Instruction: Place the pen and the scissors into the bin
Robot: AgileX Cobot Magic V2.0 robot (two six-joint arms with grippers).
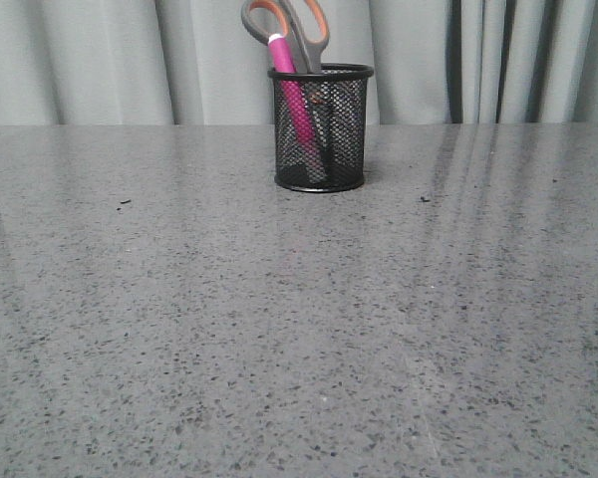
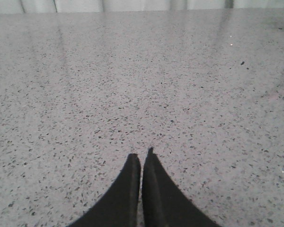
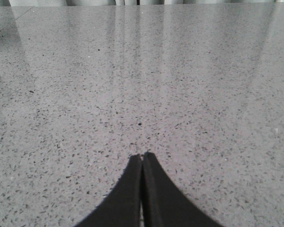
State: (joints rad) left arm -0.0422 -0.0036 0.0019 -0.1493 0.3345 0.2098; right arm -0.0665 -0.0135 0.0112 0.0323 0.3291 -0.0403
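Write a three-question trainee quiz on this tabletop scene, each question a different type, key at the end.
1. True or false: the pink pen stands inside the black mesh pen cup.
2. Multiple choice: the scissors are A) flat on the table B) in the cup, handles up C) held by a tool.
3. Fill in: the left tool and right tool are both ____ and hold nothing.

Key: 1 true; 2 B; 3 shut.
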